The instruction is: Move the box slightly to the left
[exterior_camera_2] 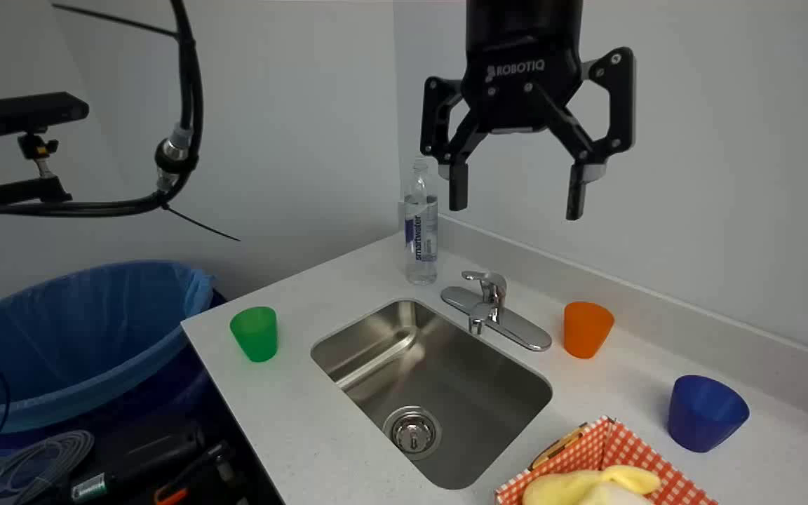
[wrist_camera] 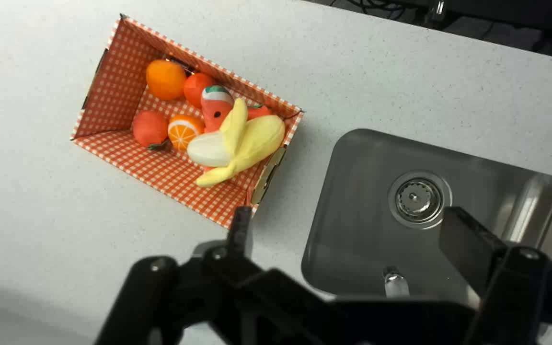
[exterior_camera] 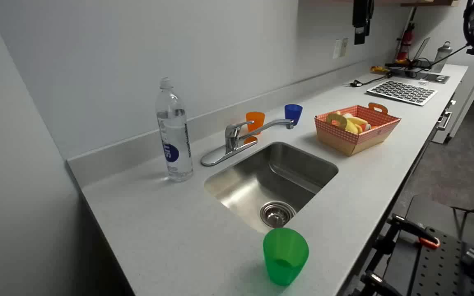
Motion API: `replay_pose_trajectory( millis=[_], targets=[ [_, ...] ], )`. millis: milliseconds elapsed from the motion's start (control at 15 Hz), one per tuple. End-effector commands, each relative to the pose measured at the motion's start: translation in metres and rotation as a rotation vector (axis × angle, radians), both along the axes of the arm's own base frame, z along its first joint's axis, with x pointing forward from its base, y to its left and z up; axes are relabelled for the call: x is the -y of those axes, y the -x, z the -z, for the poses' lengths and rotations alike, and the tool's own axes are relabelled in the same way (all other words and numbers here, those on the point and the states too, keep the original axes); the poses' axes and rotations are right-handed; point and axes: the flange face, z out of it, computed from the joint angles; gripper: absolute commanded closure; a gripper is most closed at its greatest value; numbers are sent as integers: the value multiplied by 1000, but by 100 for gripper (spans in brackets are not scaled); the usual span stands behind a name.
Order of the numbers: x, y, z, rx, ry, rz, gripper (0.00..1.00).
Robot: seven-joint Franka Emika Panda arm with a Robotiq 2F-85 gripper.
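Note:
The box is a red-checkered open-topped tray with tan outer sides and cut-out handles. It stands upright on the counter beside the sink, in both exterior views (exterior_camera: 335, 140) (exterior_camera_2: 590, 449); an exterior view cuts off its lower part. In the wrist view the box (wrist_camera: 185, 186) lies at upper left, holding a yellow plush banana (wrist_camera: 257, 141) and several toy fruits. My gripper (exterior_camera_2: 516, 205) is open and empty, high above the counter, apart from the box. In the wrist view my gripper (wrist_camera: 348, 218) has its fingers spread over the sink side, the left fingertip overlapping the box's near corner.
The sink (exterior_camera: 278, 172) and faucet (exterior_camera: 233, 137) adjoin the box. An orange cup (exterior_camera_2: 586, 330) and a blue cup (exterior_camera_2: 705, 414) stand by the wall. A water bottle (exterior_camera: 175, 135) and a green cup (exterior_camera: 285, 257) are beyond the sink. A flat patterned board lies further along.

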Motion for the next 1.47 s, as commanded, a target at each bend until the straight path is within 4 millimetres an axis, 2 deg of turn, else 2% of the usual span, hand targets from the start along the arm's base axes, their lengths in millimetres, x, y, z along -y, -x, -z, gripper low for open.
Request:
replay_pose_trajectory(
  millis=[0,800,1200,1400],
  targets=[
    [0,0,0,-1,0,0,0],
    [3,-2,2,4,-3,12,0],
    [16,-11,8,26,-16,53,0],
    [30,-17,12,63,-28,97,0]
  ],
)
